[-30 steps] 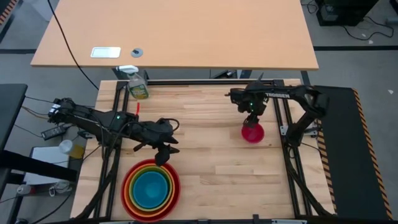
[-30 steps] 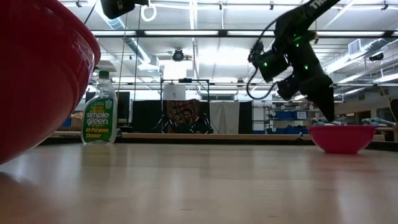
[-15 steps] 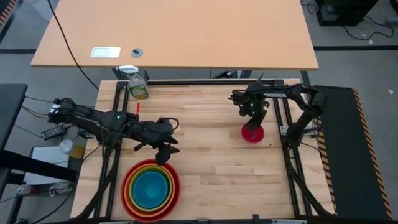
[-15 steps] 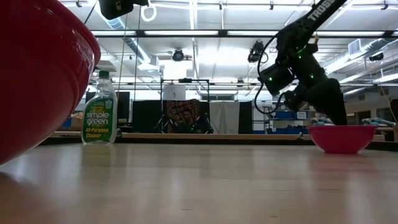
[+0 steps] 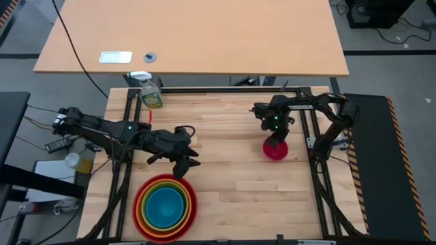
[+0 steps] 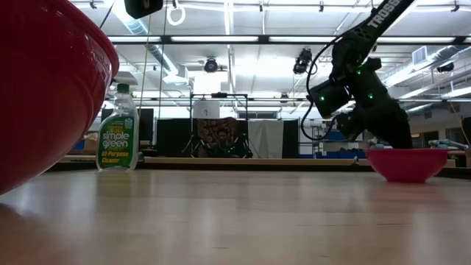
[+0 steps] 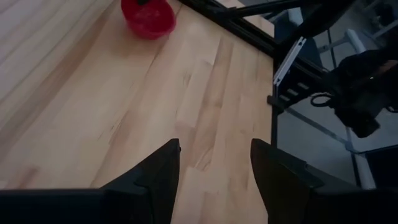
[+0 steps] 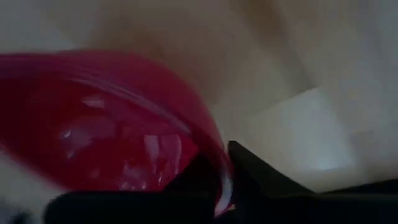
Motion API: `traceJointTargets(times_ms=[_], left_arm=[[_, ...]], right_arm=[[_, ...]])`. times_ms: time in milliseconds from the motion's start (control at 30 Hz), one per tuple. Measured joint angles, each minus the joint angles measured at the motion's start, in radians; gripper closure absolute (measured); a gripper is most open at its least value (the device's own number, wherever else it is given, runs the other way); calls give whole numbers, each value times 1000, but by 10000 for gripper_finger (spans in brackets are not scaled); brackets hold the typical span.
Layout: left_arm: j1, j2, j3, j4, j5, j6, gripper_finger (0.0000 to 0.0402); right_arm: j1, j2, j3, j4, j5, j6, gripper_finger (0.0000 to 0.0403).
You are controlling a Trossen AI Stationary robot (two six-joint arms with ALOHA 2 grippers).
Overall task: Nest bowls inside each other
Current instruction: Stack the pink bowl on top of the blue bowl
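Note:
The small magenta pink bowl [image 5: 276,151] [image 6: 407,163] [image 7: 148,15] stands on its base at the table's right side, with my right gripper [image 5: 275,139] [image 8: 222,171] shut on it. Near the front left stands a nested stack [image 5: 165,204]: red bowl [image 6: 44,96] outermost, then orange, lime green, and blue innermost. My left gripper [image 5: 187,163] [image 7: 214,162] hovers open just beyond the stack's far rim, with nothing between its fingers. My right gripper pinches the pink bowl's rim [image 8: 214,149] on its far side, one finger inside the bowl and one outside. The fingers come steeply from above, slanting in from the far side. The bowl sits upright with its base on the table.
A yellow-green spray bottle [image 5: 151,95] [image 6: 118,140] stands at the far left corner. Black frame rails [image 5: 204,90] run along the table's edges. Bare wood lies between the stack and the pink bowl. A second tabletop [image 5: 191,34] lies beyond the far edge.
My right gripper has come down onto the pink bowl, tipping more steeply, and has shut on its rim. The bowl stays on the table. My left gripper has kept its place, turning a little.

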Motion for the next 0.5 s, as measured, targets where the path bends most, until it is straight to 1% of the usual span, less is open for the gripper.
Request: traceJointTargets(times_ms=[33,100,167,267,333,400,500], left_arm=[[0,0,0,-6,0,-1,203],[2,0,0,-19,-21,-24,203],[3,11,0,-30,-94,-88,203],[8,47,1,-70,-188,-161,203],[24,85,1,-63,-235,-192,203],[49,128,1,-49,-268,-223,203],[97,179,1,-28,-301,-229,203]], right_arm=[[5,-1,5,-1,-22,25,381],[18,0,23,10,-41,89,382],[39,0,51,19,-33,179,379],[93,0,106,52,12,319,370],[138,0,149,112,47,409,373],[181,-1,191,186,82,505,381],[243,-1,247,314,129,636,382]])
